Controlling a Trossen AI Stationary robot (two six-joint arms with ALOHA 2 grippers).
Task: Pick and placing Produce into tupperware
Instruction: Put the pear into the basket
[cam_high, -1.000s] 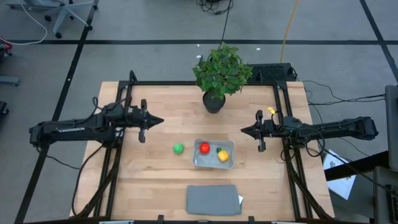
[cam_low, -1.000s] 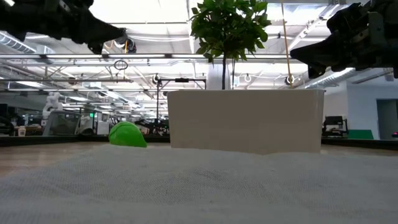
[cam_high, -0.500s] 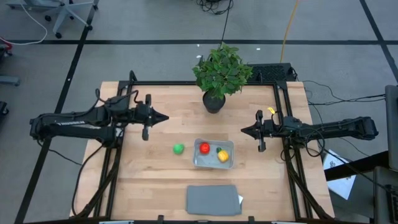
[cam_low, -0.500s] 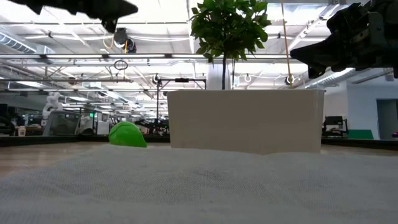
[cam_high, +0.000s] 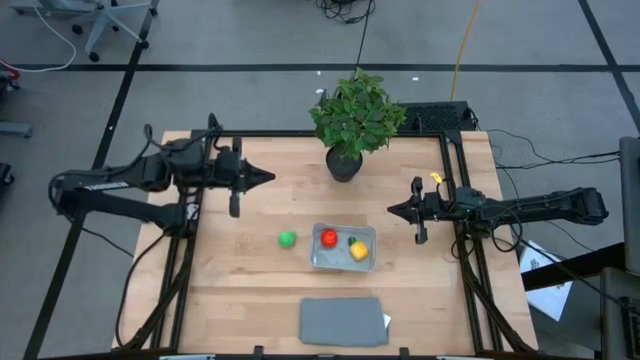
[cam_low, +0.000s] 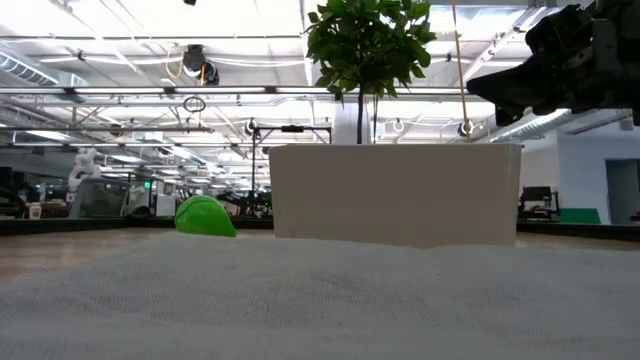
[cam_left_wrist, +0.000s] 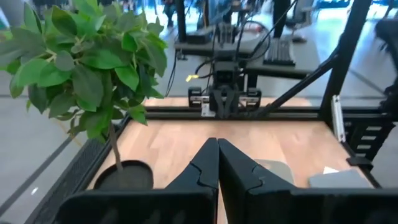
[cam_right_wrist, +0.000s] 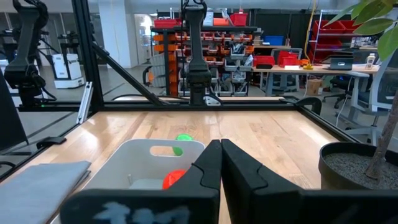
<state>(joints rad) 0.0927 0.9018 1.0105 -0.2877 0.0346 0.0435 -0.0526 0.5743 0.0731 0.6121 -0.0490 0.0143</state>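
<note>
Two arms flank your wooden table (cam_high: 250, 290), and neither holds anything. Your potted plant (cam_high: 355, 120) stands at the far edge, and a flat grey rectangle (cam_high: 343, 320) lies at the near edge. Your left gripper (cam_high: 268, 178) hangs above the table's left side with its fingers pressed together (the wrist view shows them meeting in a seam); your right gripper (cam_high: 392, 210) waits at the right side, fingers likewise closed. Between them sits the tupperware (cam_high: 343, 247), holding the red piece (cam_high: 329, 238) and the yellow piece (cam_high: 357, 249). Your green piece (cam_high: 287, 239) lies on the bare wood just left of the container, apart from it.
</note>
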